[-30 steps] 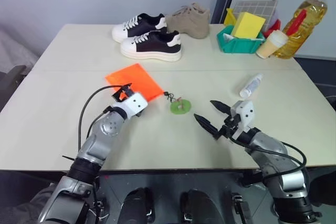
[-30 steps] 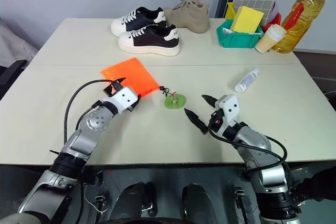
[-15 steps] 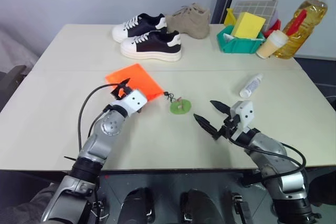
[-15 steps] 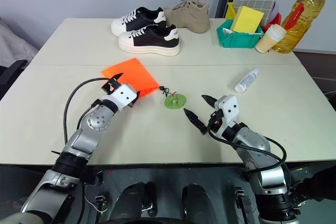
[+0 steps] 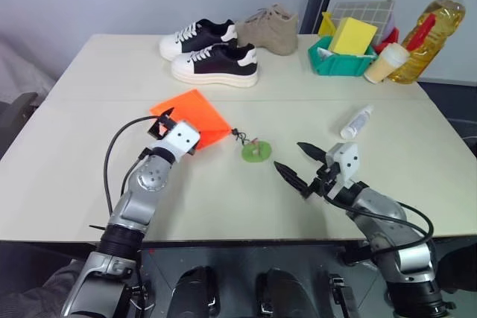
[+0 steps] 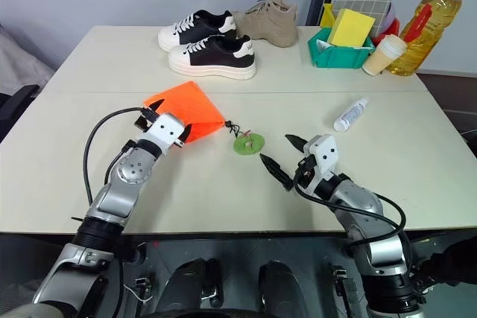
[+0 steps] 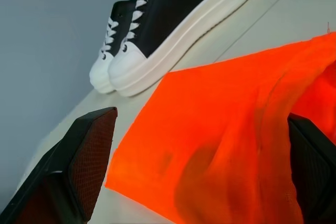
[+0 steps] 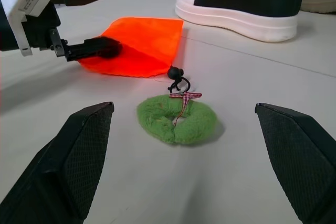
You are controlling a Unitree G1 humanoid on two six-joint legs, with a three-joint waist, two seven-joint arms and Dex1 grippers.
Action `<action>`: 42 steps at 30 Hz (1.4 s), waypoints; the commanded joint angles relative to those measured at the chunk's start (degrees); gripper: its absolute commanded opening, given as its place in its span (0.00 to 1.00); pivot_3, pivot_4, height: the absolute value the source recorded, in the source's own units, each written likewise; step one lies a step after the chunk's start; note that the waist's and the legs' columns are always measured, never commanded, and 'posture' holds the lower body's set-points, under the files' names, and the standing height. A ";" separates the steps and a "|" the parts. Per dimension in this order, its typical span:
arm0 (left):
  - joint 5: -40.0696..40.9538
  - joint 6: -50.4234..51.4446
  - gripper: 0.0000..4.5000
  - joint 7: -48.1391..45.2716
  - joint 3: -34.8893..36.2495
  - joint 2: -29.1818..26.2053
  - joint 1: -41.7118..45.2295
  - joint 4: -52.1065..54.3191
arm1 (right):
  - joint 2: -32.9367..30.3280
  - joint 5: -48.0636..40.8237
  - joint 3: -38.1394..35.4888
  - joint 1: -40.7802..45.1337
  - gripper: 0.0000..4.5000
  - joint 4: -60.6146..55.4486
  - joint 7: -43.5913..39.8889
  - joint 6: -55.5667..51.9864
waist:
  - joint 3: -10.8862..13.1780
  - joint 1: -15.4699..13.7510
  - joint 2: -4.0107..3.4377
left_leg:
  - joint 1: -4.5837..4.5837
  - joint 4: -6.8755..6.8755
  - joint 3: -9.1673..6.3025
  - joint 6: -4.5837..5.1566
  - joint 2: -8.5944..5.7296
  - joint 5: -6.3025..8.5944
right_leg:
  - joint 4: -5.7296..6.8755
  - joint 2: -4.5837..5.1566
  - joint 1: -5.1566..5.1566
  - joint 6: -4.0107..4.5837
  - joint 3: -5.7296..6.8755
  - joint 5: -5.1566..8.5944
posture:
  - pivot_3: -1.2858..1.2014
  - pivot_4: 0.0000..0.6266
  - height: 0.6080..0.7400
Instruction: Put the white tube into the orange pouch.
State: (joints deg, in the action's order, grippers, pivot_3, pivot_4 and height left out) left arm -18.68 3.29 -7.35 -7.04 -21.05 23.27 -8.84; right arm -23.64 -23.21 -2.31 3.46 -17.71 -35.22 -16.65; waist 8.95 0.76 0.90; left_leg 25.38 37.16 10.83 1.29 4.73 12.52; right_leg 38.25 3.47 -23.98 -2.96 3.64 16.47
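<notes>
White tube [image 5: 355, 121] lies unmoved; left gripper [image 6: 146, 115], jaws apart, has shifted leftward onto the orange pouch [image 6: 186, 106], perhaps lifting its edge; right gripper [image 5: 302, 164] stays spread.

Matt orange cloth pouch [image 6: 185, 112], smooth white plastic tube [image 6: 349, 114], fuzzy green tag [image 8: 177, 118]
</notes>
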 commanded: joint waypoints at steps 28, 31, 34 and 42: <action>10.78 1.96 0.01 -9.29 2.23 3.01 -3.55 9.56 | 2.76 5.59 -10.03 11.99 1.00 10.23 19.30 -1.39 | 0.00 -0.05 0.00 | 0.00 0.09 0.01 -0.38 0.00 -0.23 | 0.10 0.02 0.00 0.00 0.00 0.00 | 0.52 0.24 1.00; 12.36 3.19 0.01 -11.70 1.93 2.84 -5.21 12.39 | 2.15 9.24 -11.09 14.77 1.00 14.83 24.00 -0.55 | 0.00 0.01 0.00 | 0.00 0.06 0.02 -0.38 0.00 -0.23 | 0.10 0.02 0.00 -0.01 -0.03 0.01 | 0.52 0.24 1.00; 13.24 3.90 0.01 -13.15 1.70 2.60 -6.03 13.55 | 2.03 13.62 -11.87 18.35 1.00 21.08 30.90 -1.34 | 0.00 0.20 0.00 | -0.01 0.06 0.04 -0.42 0.00 -0.25 | 0.18 -0.01 -0.02 -0.02 -0.02 0.00 | 0.52 0.24 1.00; 13.11 4.53 0.01 -13.26 1.68 2.94 -5.16 12.75 | 4.68 15.41 -12.74 28.48 1.00 38.18 38.37 -2.96 | -0.01 0.40 -0.01 | -0.04 0.04 0.08 -0.47 0.01 -0.29 | 0.27 -0.08 -0.06 -0.02 -0.03 0.01 | 0.52 0.24 1.00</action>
State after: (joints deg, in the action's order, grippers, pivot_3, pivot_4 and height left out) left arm -6.00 8.25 -20.80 -5.78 -18.16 17.22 2.42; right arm -19.41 -8.06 -14.03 29.75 18.53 1.62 -20.05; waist 8.95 1.16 0.89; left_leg 25.34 37.20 10.91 0.82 4.74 12.22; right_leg 38.52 3.34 -24.03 -2.98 3.60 16.48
